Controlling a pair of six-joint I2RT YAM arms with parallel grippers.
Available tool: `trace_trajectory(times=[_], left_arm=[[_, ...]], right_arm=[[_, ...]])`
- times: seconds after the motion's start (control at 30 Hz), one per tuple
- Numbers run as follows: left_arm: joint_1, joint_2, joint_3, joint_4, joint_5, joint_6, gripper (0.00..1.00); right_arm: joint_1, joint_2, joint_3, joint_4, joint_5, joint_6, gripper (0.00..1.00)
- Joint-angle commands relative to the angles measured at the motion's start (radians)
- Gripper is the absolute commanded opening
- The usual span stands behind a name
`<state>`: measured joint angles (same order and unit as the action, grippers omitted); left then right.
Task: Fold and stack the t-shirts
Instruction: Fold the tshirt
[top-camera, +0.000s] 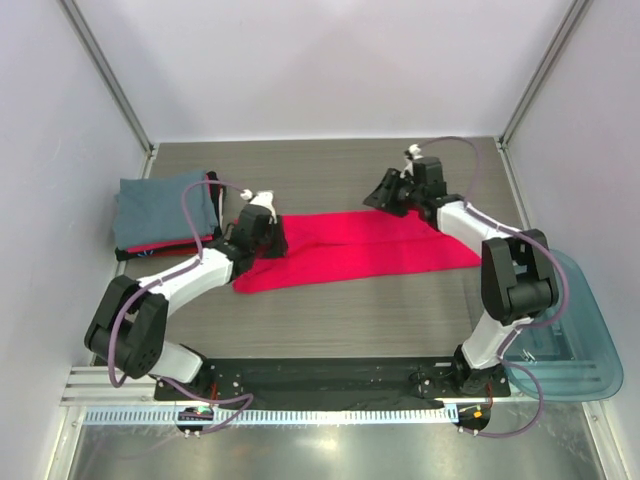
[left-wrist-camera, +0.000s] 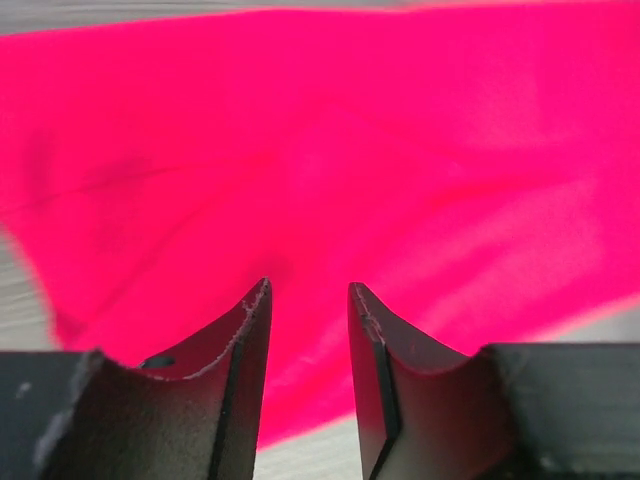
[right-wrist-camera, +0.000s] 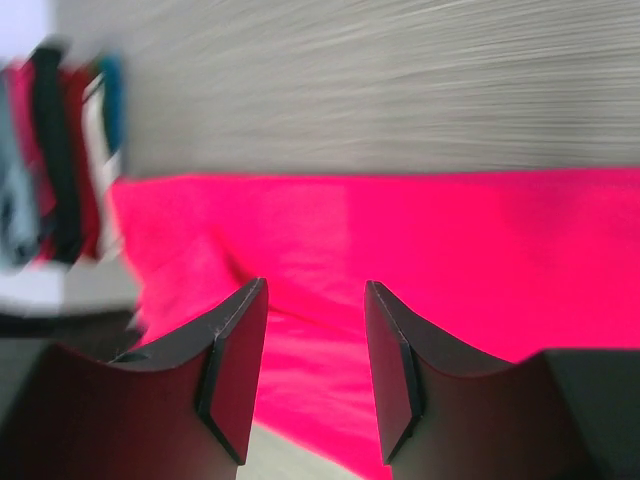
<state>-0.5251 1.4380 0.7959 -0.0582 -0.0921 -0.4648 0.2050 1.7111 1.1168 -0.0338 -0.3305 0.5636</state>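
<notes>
Red-pink t-shirt flat; left claw parted, angled down over left end; right claw parted at far edge.

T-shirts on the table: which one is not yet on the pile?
The bright pink-red t-shirt, lying alone as a long strip in the centre. The others sit piled at the left, the blue-grey t-shirt on top.

The bright red-pink t-shirt lay flat across the middle of the counter, folded into a long band. At far left, the slate blue-grey t-shirt lay folded atop a red t-shirt
</notes>
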Motion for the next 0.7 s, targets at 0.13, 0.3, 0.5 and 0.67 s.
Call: trace_trajectory(times=[0.13,0.3,0.5,0.67], left_arm=[[0.128,0.004,0.005,-0.008,-0.149,-0.228,0.41],[0.188,0.059,0.061,-0.038,-0.188,-0.32,0.4],[0.217,0.189,0.218,-0.101,-0.189,-0.345,0.38],[0.258,0.308,0.336,-0.147,-0.155,-0.353,0.35]], right_arm=[[0.148,0.166,0.104,0.206,-0.269,0.059,0.49],[0.194,0.309,0.194,0.29,-0.372,0.105,0.53],[0.243,0.426,0.313,0.232,-0.392,0.102,0.56],[0.257,0.496,0.379,0.212,-0.398,0.096,0.55]])
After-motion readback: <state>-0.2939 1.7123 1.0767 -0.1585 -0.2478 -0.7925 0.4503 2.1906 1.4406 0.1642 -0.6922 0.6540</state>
